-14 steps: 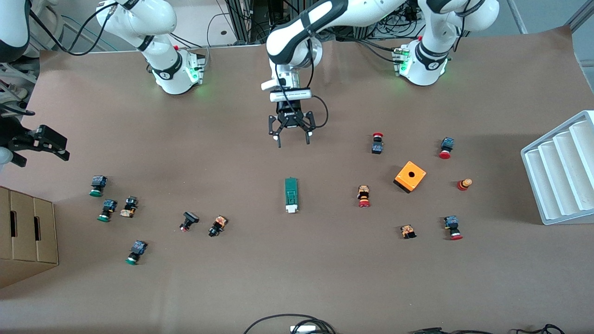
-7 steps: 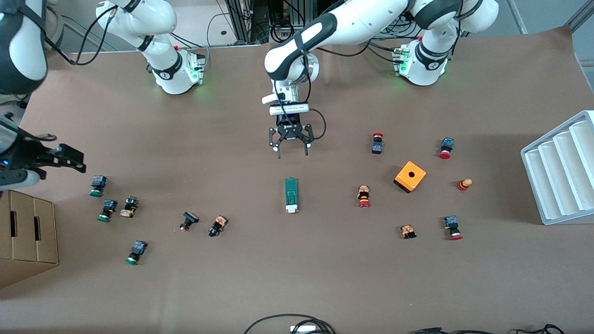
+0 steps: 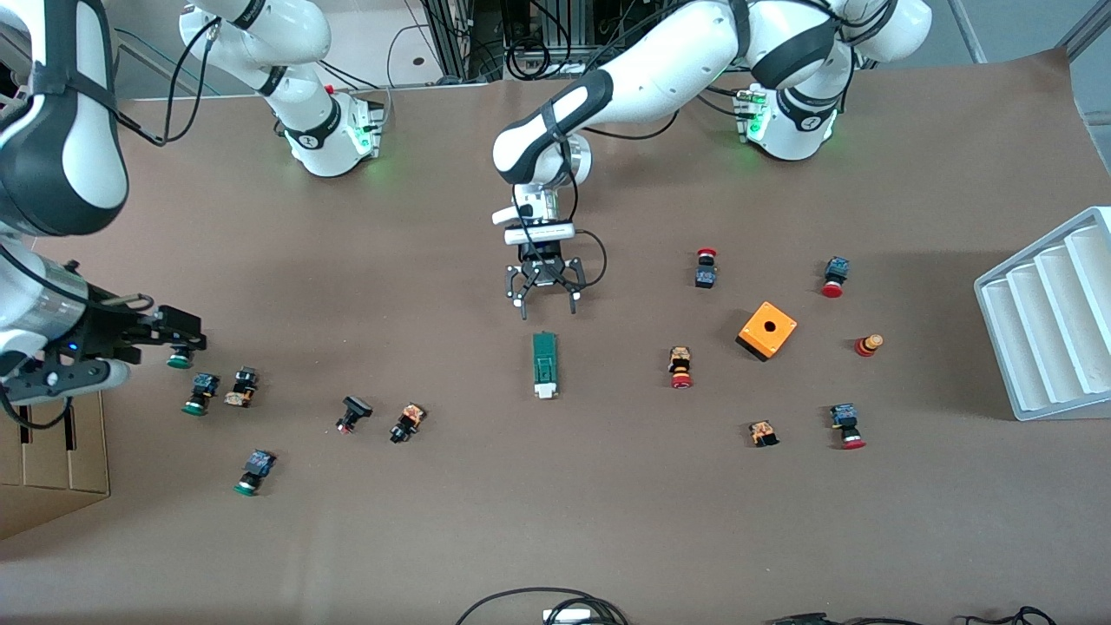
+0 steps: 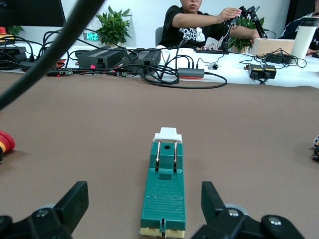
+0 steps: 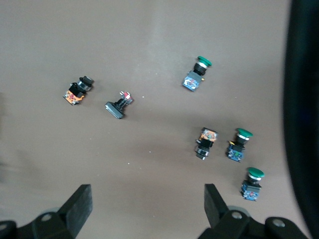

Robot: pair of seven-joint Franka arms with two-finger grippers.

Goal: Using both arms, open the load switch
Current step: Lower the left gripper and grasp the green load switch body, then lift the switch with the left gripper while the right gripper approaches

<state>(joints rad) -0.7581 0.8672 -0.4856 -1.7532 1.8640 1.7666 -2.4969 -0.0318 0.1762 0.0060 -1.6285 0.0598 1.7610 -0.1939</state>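
The load switch [image 3: 544, 365], a narrow green bar with a white block at the end nearer to the front camera, lies flat mid-table. My left gripper [image 3: 545, 299] hangs open over the bare table just off the switch's green end. In the left wrist view the load switch [image 4: 164, 191] lies lengthwise between the open fingers of the left gripper [image 4: 143, 195], untouched. My right gripper [image 3: 178, 334] hovers open over the push buttons at the right arm's end of the table. The right gripper [image 5: 147, 195] holds nothing in its wrist view.
Green push buttons [image 3: 201, 392] and other small buttons [image 3: 406, 423] lie scattered near the right gripper. Red push buttons [image 3: 680, 367] and an orange cube box [image 3: 766, 330] sit toward the left arm's end. A white tray [image 3: 1046, 325] and a cardboard box [image 3: 52, 451] stand at the table's ends.
The left gripper has come down closer to the load switch's green end. The right arm has swung in from the table's edge over the green push buttons. Both stay open.
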